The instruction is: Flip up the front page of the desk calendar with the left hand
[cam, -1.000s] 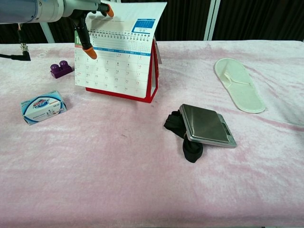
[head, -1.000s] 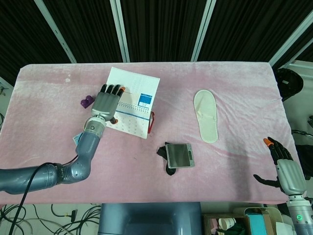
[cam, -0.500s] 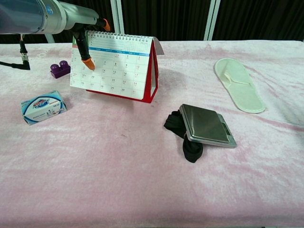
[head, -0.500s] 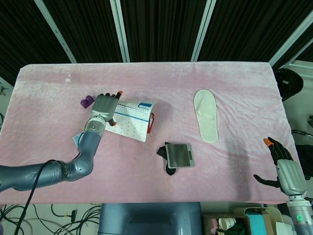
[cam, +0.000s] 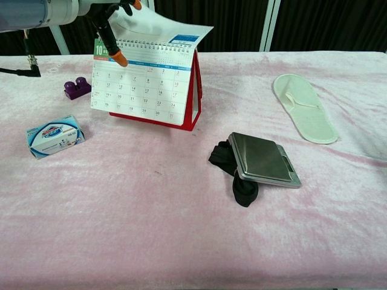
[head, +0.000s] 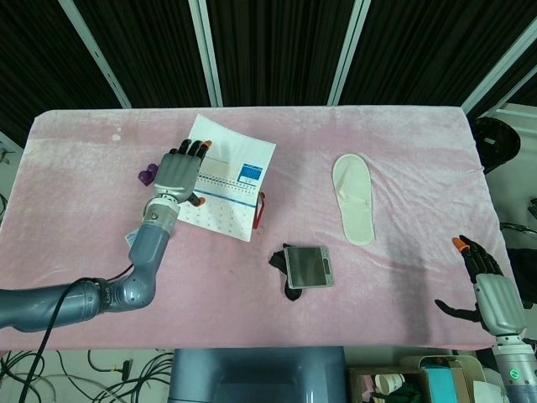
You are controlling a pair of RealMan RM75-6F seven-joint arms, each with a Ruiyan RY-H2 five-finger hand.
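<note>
The red-backed, spiral-bound desk calendar (cam: 151,84) stands on the pink cloth-covered table (cam: 181,217), left of centre, near a small purple block (cam: 77,89). The open left hand (head: 178,172) pushes the white front page (cam: 160,27) over at its left edge, thumb tip in front of the calendar below the binding and the other fingers at the sheet, the page lifted roughly level above the spiral binding. The flip looks mid-way. Next, the page likely needs pushing over the binding and down behind. The right hand (head: 491,290) rests idle, fingers apart, at the table's near right edge.
</note>
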